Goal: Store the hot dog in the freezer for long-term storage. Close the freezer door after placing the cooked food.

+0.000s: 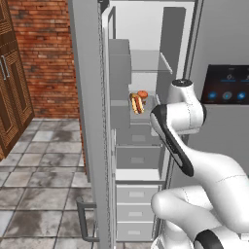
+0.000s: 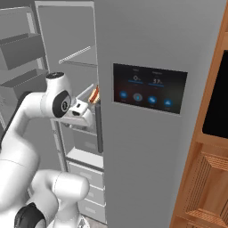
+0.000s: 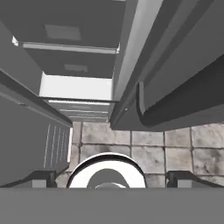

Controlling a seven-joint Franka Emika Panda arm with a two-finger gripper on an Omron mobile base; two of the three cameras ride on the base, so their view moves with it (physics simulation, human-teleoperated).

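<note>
Gripper (image 3: pixel 112 177) spread; one hot dog (image 1: pixel 136 103) (shelved)

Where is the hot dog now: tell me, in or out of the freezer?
In. The hot dog lies on a grey freezer shelf, beside an orange-red food item.

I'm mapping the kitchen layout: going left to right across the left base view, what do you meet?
Wooden cabinet → brick wall → freezer door → hot dog on a freezer shelf → black display panel.
</note>
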